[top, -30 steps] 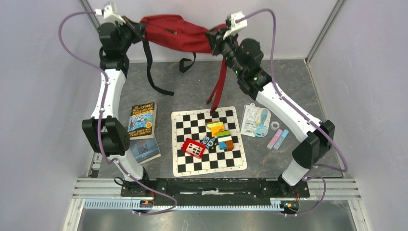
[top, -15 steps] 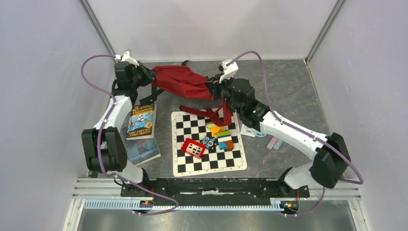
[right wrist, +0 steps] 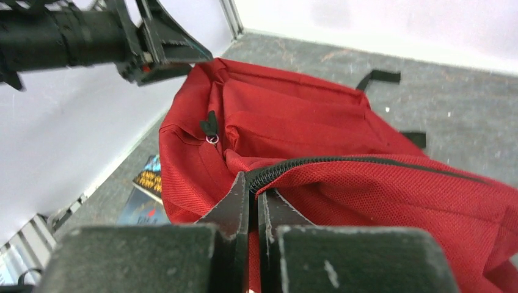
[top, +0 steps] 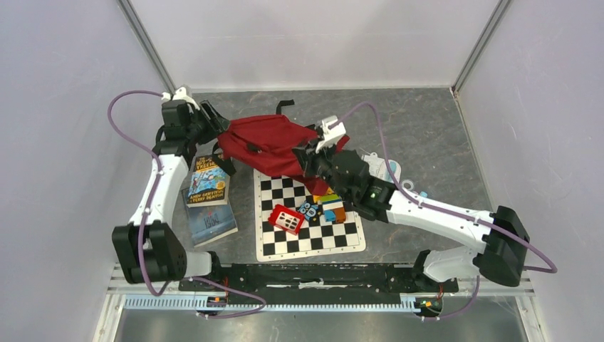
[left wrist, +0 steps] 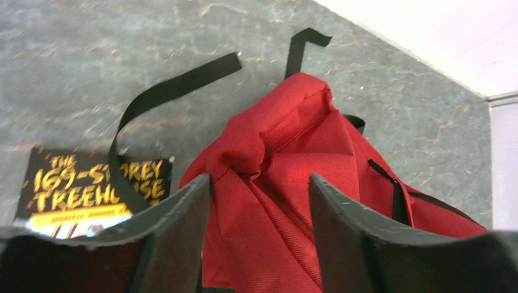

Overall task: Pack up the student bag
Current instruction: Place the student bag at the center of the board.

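The student bag [top: 265, 141], red fabric with black straps, hangs from my right gripper above the grey table, its near edge over the far edge of the chessboard mat [top: 310, 226]. My left gripper [top: 214, 122] is at the bag's left end, open. In the left wrist view its fingers [left wrist: 183, 213] stand wide apart on either side of loose red cloth [left wrist: 287, 159] without pinching it. My right gripper [top: 308, 153] is shut on the bag's zipper edge [right wrist: 317, 163]. In the right wrist view the right gripper [right wrist: 253, 184] clamps the fabric just under the black zip.
Coloured toy blocks [top: 328, 203] and a red toy [top: 286, 219] sit on the mat. Two books [top: 209, 182] [top: 212, 222] lie left of it, under the left arm. A packet [top: 377, 167] lies right of the bag. A black strap [left wrist: 165, 97] trails over the upper book.
Both arms brought the bag down from high at the back wall toward the mat. The left gripper, shut on the bag before, has opened and released it.
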Controlling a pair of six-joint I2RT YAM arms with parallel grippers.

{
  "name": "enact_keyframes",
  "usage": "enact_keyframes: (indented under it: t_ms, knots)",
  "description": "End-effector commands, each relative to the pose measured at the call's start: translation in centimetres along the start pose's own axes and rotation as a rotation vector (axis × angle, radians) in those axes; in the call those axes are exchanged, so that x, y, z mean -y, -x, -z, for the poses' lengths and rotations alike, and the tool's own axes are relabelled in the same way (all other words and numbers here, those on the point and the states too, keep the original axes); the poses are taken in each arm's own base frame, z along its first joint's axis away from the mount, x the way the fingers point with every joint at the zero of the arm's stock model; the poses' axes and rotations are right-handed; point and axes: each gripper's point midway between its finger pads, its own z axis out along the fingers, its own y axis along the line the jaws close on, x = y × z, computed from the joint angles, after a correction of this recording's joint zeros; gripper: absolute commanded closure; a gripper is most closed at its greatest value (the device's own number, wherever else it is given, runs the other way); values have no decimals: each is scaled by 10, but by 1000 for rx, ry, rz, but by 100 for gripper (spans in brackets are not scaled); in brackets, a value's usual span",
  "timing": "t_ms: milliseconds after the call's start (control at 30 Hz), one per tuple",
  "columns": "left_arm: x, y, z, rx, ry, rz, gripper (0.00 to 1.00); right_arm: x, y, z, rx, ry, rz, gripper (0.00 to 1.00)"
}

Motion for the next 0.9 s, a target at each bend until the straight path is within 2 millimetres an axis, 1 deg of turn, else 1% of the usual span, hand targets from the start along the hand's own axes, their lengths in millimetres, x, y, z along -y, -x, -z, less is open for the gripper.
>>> enact_keyframes:
  t_ms: [0,67,100,133,200,233,300,333,400,433,467,600,767,833,867]
  knots:
    - [-23,-2,50,48,169,-40,29,3,3,28,76,-64,-94,100]
    - [-26,-1,71,106,188,-38,22,9,-33,41,19,-80,-89,99]
    - [-25,-2,77,123,182,-35,20,8,-47,47,-8,-77,-83,96]
    - [-22,-5,85,133,166,-33,19,11,-63,52,-43,-80,-77,89]
    - [-16,-15,94,124,125,-31,17,12,-89,63,-114,-79,-58,72]
    - [-14,-21,99,114,110,-27,16,15,-100,70,-148,-90,-45,57]
    - [-11,-30,106,96,86,-25,15,26,-117,81,-209,-127,-26,35]
    - [-10,-34,108,91,70,-35,15,35,-124,88,-237,-153,-10,25]
    - [-3,-38,113,87,26,-60,14,47,-125,100,-261,-185,20,10]
    - [1,-40,114,85,-3,-75,13,50,-121,104,-260,-190,37,5]
    - [7,-43,114,73,-42,-91,13,57,-119,110,-274,-205,68,2]
    - [29,-60,109,-1,-155,-149,10,73,-100,121,-295,-241,125,2]
    - [72,-98,101,-106,-242,-305,8,95,-79,130,-320,-291,140,2]
    - [83,-117,96,-154,-257,-346,7,95,-74,131,-315,-281,136,2]
    - [86,-126,93,-180,-254,-349,7,95,-71,131,-309,-277,134,2]
